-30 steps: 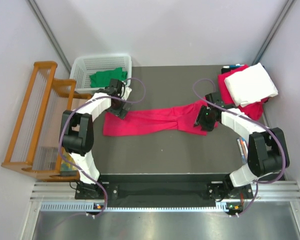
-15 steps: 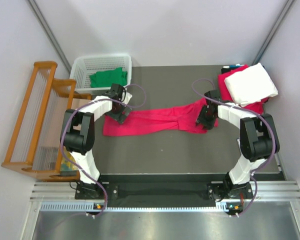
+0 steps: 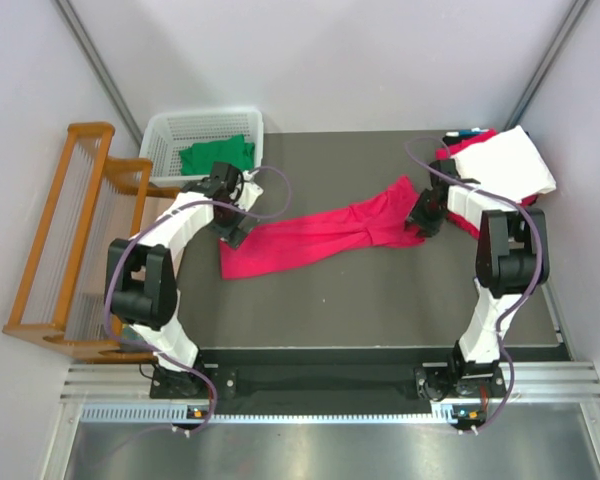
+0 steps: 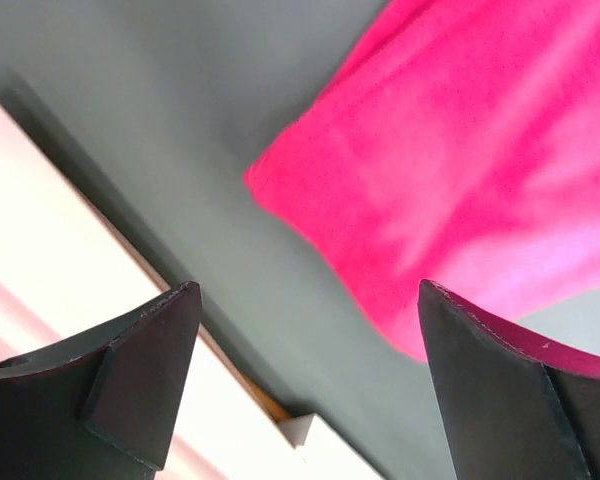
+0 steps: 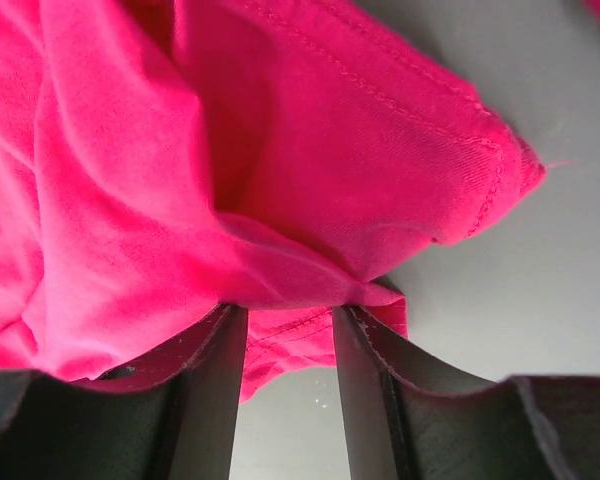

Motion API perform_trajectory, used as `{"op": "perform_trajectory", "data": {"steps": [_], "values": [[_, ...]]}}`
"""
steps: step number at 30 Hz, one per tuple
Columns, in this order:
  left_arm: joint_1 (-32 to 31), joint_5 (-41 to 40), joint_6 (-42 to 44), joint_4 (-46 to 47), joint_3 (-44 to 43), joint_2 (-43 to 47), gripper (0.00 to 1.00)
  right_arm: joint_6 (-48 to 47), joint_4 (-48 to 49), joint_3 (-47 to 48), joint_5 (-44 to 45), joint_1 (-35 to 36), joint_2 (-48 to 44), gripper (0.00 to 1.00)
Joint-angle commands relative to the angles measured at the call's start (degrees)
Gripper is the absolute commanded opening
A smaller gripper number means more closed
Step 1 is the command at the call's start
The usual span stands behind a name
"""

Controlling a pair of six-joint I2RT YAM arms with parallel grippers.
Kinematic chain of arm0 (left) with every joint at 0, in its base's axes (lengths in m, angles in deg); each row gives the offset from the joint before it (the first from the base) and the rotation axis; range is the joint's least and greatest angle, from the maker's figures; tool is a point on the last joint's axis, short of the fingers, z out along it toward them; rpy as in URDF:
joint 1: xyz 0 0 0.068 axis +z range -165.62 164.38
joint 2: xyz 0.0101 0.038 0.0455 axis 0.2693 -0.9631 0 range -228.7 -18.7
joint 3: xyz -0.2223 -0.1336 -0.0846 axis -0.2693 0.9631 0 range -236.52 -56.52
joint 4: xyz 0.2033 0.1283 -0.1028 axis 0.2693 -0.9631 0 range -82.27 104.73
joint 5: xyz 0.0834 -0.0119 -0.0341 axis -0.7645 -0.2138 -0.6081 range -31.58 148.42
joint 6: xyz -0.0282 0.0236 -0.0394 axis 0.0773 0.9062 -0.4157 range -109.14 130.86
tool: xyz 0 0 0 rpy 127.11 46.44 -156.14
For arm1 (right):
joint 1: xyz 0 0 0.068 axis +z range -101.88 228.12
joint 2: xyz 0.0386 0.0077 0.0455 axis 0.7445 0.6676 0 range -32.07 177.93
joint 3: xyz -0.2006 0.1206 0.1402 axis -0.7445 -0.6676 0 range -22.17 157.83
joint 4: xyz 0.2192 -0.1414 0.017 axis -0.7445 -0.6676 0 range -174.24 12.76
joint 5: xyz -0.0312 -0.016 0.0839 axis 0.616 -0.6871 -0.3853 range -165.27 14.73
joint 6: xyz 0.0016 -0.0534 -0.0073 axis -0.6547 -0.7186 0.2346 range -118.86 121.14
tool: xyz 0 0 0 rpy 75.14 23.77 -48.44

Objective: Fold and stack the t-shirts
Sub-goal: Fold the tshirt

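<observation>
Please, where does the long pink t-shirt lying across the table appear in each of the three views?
Top external: the pink t-shirt lies stretched across the dark grey table, rising to the right.
Left wrist: upper right, beyond the open left claw.
Right wrist: fills most of the picture, a fold at the tips of the part-open right claw.
Shared landmark: the dark grey table.
</observation>
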Motion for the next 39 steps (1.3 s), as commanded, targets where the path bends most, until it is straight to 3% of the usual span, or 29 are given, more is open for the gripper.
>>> {"op": "perform_trajectory", "data": {"steps": [1,5,8,12,17,23,34,39], "values": [[0.03,3.64,2.93,-5.11,-1.17,5.68,0.93,-2.57,0.26,3.66,3.64,-2.82,4.27,0.4],[-0.06,4.17,1.18,-4.85,-1.17,7.53,0.93,-3.0,-0.18,5.6,2.23,-3.0,5.42,0.38],[-0.06,4.87,-1.54,-3.27,-1.34,7.27,0.94,-4.58,-1.14,7.44,6.79,1.03,1.05,0.39],[-0.06,4.96,-4.44,-1.52,-1.78,2.98,0.93,-5.82,-6.67,13.41,13.56,7.19,-3.98,0.42],[-0.76,1.9,-6.82,1.38,-3.54,-4.93,0.92,-5.03,-7.73,15.62,9.54,7.81,-7.85,0.43],[-1.73,-0.05,-8.32,2.97,-5.38,-10.48,0.91,-5.03,-8.79,14.92,7.43,10.71,-6.97,0.43],[-4.8,-0.75,-7.79,1.21,-5.83,-9.7,0.9,-5.64,-8.88,15.8,5.57,17.56,-0.39,0.42],[-5.33,-1.01,-7.61,0.69,-5.65,-9.0,0.91,-5.12,-7.83,10.2,6.19,19.41,-1.52,0.41]]}}
